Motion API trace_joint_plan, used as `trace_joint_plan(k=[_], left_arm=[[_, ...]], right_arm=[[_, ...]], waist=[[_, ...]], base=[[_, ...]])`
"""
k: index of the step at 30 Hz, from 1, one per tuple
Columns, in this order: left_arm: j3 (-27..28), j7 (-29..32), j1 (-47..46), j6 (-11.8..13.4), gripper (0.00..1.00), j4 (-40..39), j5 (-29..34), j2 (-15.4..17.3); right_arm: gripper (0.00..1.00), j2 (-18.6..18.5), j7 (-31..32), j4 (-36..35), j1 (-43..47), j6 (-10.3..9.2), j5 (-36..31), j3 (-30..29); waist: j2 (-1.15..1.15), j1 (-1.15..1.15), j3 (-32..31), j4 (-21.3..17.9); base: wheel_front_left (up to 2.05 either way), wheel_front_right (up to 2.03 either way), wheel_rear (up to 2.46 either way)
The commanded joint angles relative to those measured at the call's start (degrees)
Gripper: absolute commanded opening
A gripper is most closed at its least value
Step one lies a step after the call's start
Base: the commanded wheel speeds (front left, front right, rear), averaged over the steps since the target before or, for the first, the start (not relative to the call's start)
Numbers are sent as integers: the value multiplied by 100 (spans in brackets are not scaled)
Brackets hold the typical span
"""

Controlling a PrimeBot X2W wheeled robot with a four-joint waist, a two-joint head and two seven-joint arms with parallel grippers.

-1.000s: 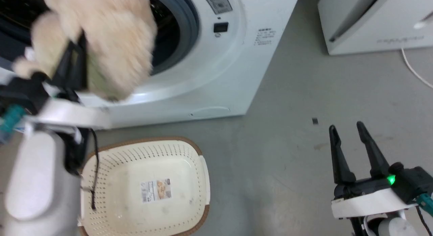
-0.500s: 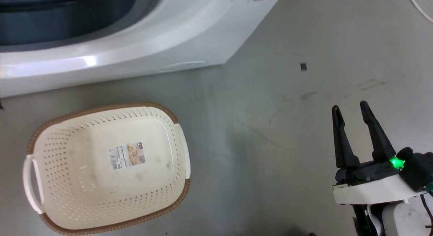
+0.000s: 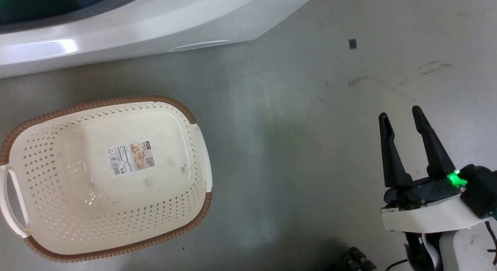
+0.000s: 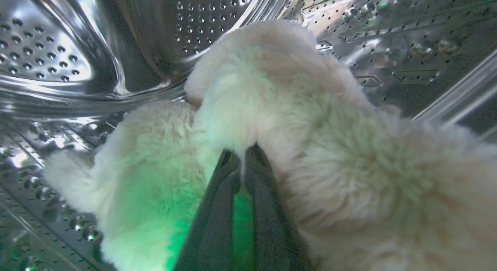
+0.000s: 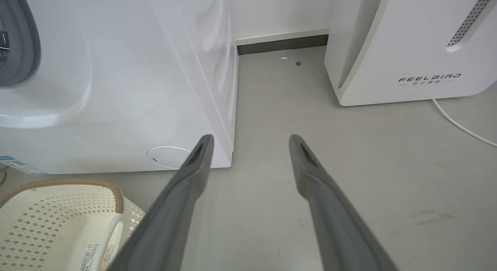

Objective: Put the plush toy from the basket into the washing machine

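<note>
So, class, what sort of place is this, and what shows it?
Probably a laundry room or laundry test area: a white front-loading washing machine, its steel drum, and a perforated laundry basket on a bare grey floor.

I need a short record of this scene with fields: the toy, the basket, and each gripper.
plush toy: inside the drum of the washing machine
left gripper: shut on the plush toy's fur
right gripper: open, above the floor, holding nothing
basket: on the floor beside the washing machine, no toy inside
</note>
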Motion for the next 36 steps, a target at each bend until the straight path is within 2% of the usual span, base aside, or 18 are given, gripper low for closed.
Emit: trace_joint_plan(k=[1, 7, 11, 12, 13, 20, 29, 33, 36], left_arm=[[-55, 97, -32, -16, 0, 130, -109, 31], [-784, 559, -323, -16, 0, 290, -875, 119], [-1078, 443, -411, -16, 0, 337, -1230, 205], [-1116, 334, -410, -16, 13, 361, -1289, 206], [-1162, 222, -390, -16, 100, 394, -1332, 200], [-1412, -631, 44, -16, 100, 667, -1580, -12], [-1280, -1784, 1195, -4, 100, 866, -1992, -455], [-1073, -1915, 1843, 169, 100, 427, -1939, -614], [-478, -1921, 2511, 451, 100, -446, -1813, -706]], right_arm=[[100, -3, -26, -50, -95, -5, 17, -9], [100, -3, -26, -153, -129, -5, 34, 42], [100, -3, -26, -128, -125, -5, 16, 30], [100, -3, -26, -109, -129, -5, 5, 28], [100, -3, -26, -91, -135, -5, -7, 23], [100, -3, -26, -4, -81, -5, -87, -165], [100, -3, -26, 232, 154, -5, -283, -197], [100, -3, -26, 272, 293, -5, -380, -220], [100, -3, -26, 278, 386, -5, -436, -252]], waist=[[0, -1, 44, 1], [0, -1, 159, 49], [0, -1, 125, 99], [0, -1, 89, 116], [0, -1, 40, 133], [0, -1, -579, 361], [0, -1, -1905, 690], [0, -1, -2433, 848], [0, -1, -2745, 964]], base=[[0, 0, 0], [0, 0, 0], [0, 0, 0], [0, 0, 0], [0, 0, 0], [0, 0, 0], [0, 0, 0], [0, 0, 0], [0, 0, 0]])
